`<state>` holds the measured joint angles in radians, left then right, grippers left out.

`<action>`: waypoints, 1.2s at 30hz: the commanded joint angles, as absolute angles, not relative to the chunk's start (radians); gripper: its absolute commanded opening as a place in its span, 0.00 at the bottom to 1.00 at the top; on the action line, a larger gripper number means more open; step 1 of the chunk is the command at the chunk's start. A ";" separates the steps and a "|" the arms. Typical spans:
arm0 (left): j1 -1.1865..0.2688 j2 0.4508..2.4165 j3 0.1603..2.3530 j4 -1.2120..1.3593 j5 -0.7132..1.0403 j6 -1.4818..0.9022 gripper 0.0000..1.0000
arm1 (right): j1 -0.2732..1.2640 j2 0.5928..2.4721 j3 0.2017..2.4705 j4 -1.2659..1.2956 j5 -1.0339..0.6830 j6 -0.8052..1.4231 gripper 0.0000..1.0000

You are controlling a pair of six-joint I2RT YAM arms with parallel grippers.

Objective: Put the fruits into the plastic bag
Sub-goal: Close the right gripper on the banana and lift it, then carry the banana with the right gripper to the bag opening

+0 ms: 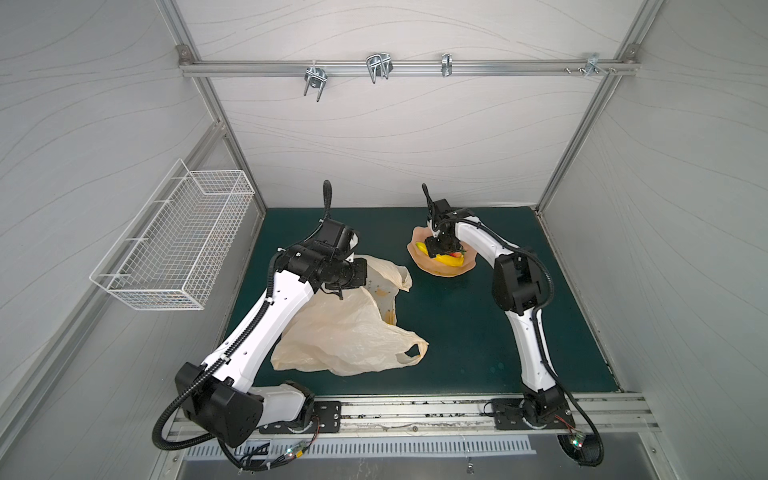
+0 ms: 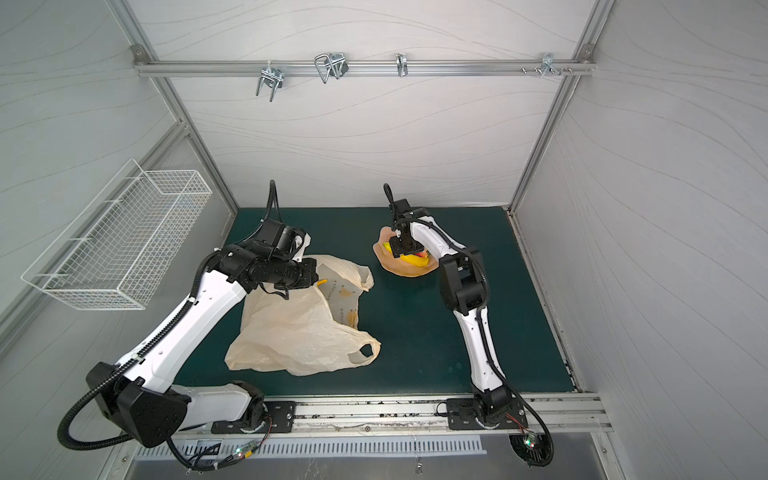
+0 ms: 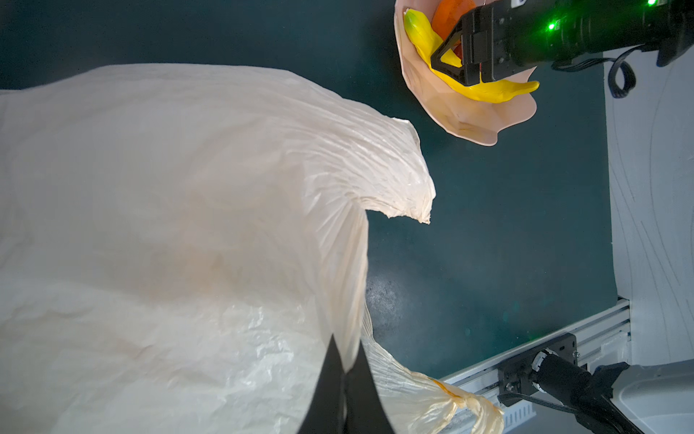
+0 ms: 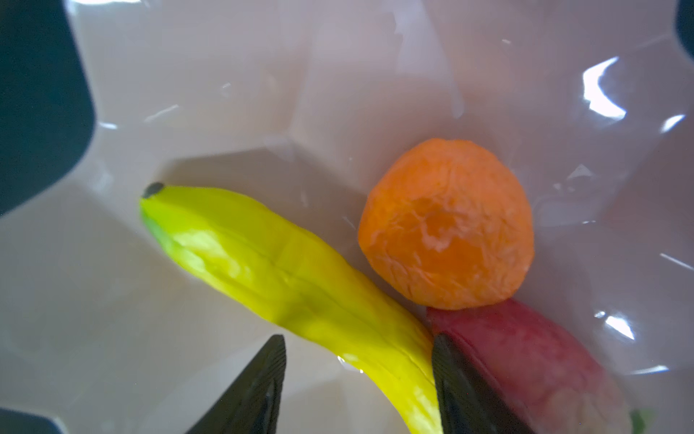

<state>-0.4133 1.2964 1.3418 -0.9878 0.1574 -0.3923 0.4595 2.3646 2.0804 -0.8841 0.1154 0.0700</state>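
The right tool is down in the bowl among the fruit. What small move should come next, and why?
Probably close the right tool on the banana: its open fingers straddle it in the pink bowl, while the left tool is shut on the edge of the plastic bag.

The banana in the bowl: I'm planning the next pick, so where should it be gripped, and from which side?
Across the middle of the banana, from straight above. It lies on its side in the bowl, with the orange and a red fruit crowding one flank, so one finger of the right gripper probably must wedge between.
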 commanded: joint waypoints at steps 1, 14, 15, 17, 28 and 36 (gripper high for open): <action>-0.413 1.287 1.361 -0.984 0.148 -0.374 0.00 | 0.454 2.397 2.095 -0.932 0.099 0.047 0.62; -0.413 1.287 1.366 -0.989 0.145 -0.371 0.00 | 0.449 2.403 2.084 -0.933 0.100 0.072 0.43; -0.413 1.287 1.367 -0.988 0.146 -0.370 0.00 | 0.449 2.396 2.078 -0.929 0.101 0.076 0.40; -0.413 1.286 1.367 -0.988 0.146 -0.370 0.00 | 0.448 2.378 2.071 -0.924 0.102 0.089 0.33; -0.413 1.290 1.368 -0.980 0.150 -0.368 0.00 | 0.448 2.226 1.993 -0.858 0.030 0.154 0.27; -0.413 1.288 1.369 -0.978 0.153 -0.367 0.00 | 0.438 2.116 1.959 -0.812 -0.099 0.224 0.26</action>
